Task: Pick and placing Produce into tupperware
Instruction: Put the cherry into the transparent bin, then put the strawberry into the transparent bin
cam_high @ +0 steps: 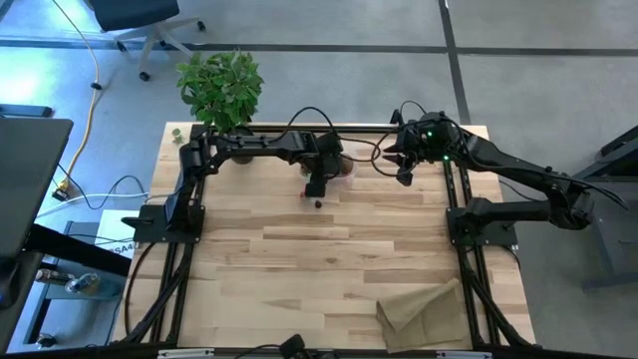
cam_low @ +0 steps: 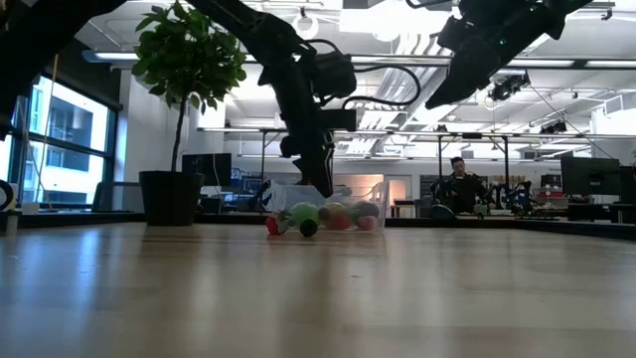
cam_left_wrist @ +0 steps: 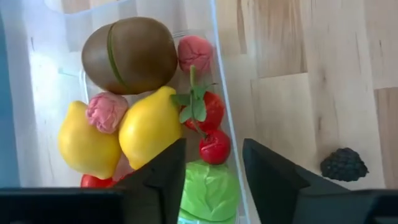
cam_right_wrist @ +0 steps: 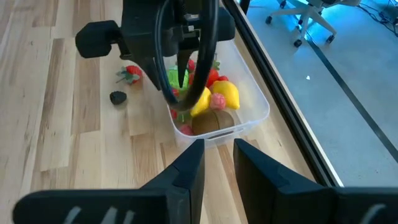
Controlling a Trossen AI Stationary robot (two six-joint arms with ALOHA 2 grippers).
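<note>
The left gripper (cam_left_wrist: pixel 214 177) hung just above the tub (cam_left_wrist: pixel 225 112), fingers apart and holding nothing, its gap straddling the tub's near wall; that pose fits a release made low, so the fruit would settle rather than bounce out. Directly beneath and ahead of it, inside the tub, lay the kiwi (cam_left_wrist: pixel 129 55), two lemons (cam_left_wrist: pixel 149 127), a green cabbage (cam_left_wrist: pixel 210 190), pink and red berries (cam_left_wrist: pixel 214 146). Outside the wall, off to one side of the fingers on the bare table (cam_left_wrist: pixel 298 74), sat a dark blackberry (cam_left_wrist: pixel 344 164); a strawberry (cam_right_wrist: pixel 130 73) lay beside it, both seemingly left to collect.

The right gripper (cam_right_wrist: pixel 217 165) waited raised, well clear of the tub, fingers a little apart and empty, probably kept back so the left arm had room.
</note>
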